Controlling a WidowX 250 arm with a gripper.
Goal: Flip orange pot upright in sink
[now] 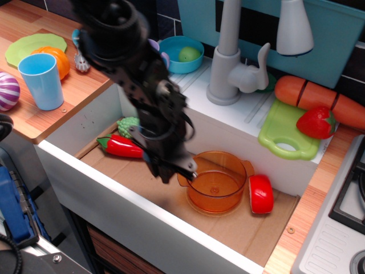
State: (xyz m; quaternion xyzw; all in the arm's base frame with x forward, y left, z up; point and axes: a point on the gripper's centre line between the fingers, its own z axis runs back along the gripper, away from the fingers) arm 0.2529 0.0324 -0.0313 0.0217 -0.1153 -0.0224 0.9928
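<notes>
The orange pot (pixel 219 191) stands upright, mouth up, on the brown floor of the white sink (pixel 108 185), right of centre. Its translucent wall shows the bottom inside, and one handle sticks out on each side. My gripper (pixel 175 171) hangs low in the sink just left of the pot, by its left handle. Its jaws look parted and hold nothing. The black arm comes down from the upper left.
A red pepper (pixel 120 147) and a green gourd (pixel 128 124) lie at the sink's left end. A red tomato slice (pixel 261 194) stands right of the pot. The grey faucet (pixel 228 51) stands behind. A blue cup (pixel 41 80) and an orange fruit (pixel 57 57) are on the left counter.
</notes>
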